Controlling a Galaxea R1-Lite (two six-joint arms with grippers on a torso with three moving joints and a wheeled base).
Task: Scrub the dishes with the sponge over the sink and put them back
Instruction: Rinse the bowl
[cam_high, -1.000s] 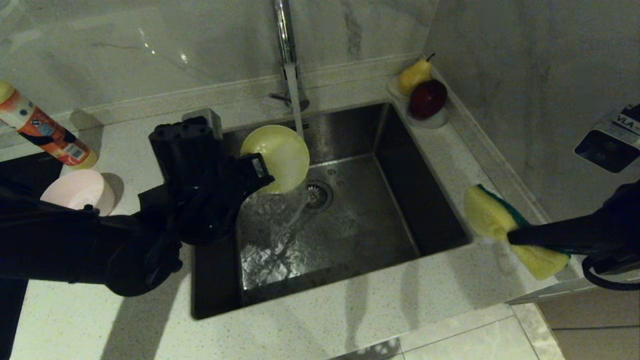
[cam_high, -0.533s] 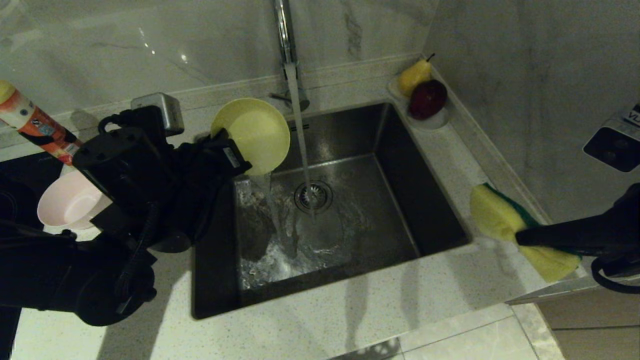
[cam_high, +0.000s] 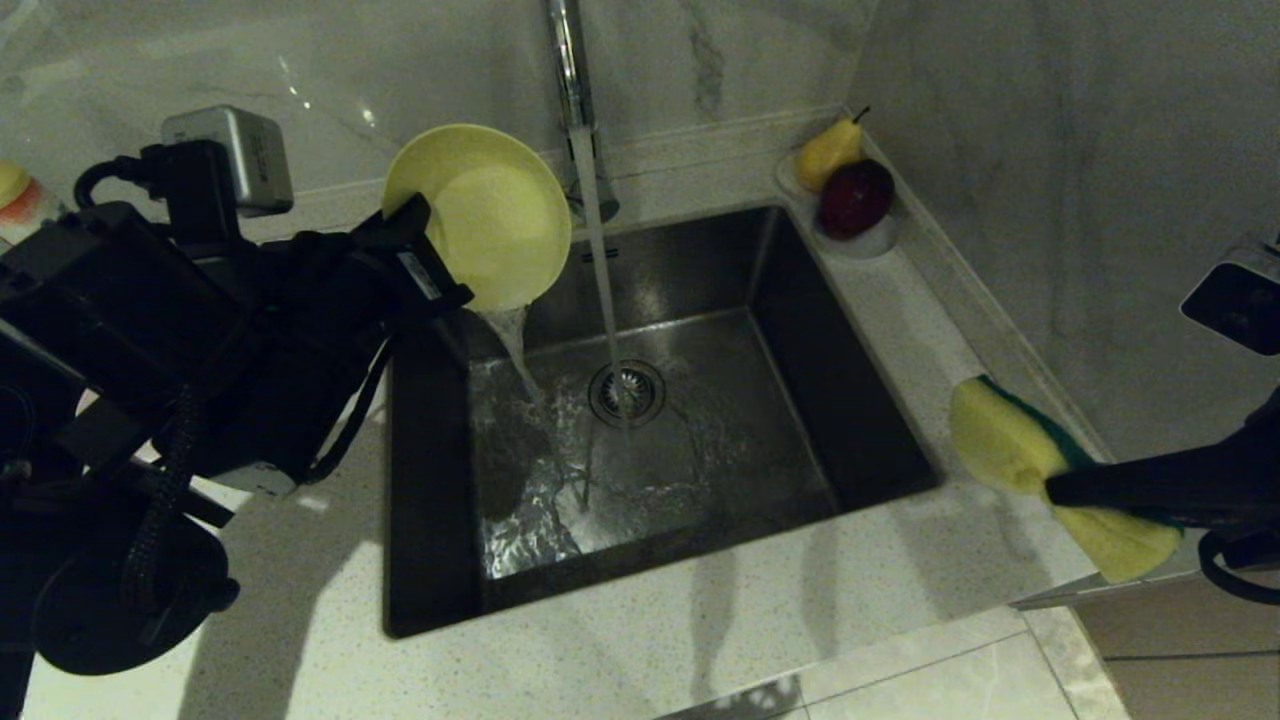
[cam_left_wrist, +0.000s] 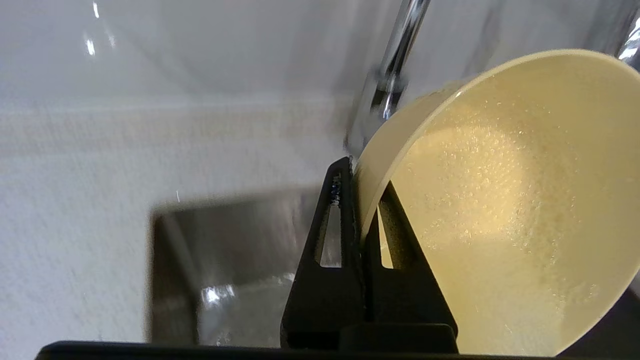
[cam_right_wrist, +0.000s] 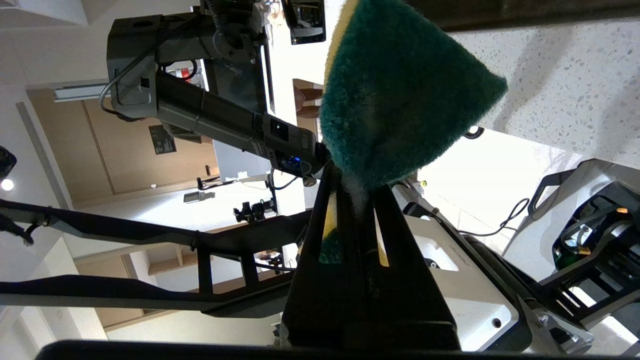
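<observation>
Yellow bowl tipped over the sink, sponge held off to the right.

In the head view, the left gripper (cam_high: 425, 262) in the upper left of the frame is clamped on the rim of the yellow bowl (cam_high: 480, 215), which is tilted so that water pours from its lower edge into the sink (cam_high: 850, 400) at centre frame. The tap (cam_high: 570, 70) at top centre runs 1 stream down onto the drain (cam_high: 627, 392). The right gripper (cam_high: 1060, 488) at the right edge is closed on the sponge (cam_high: 1010, 450), held above the counter (cam_high: 700, 620) beside the sink. 2 fruits (cam_high: 845, 180) sit at the sink's upper right corner.
</observation>
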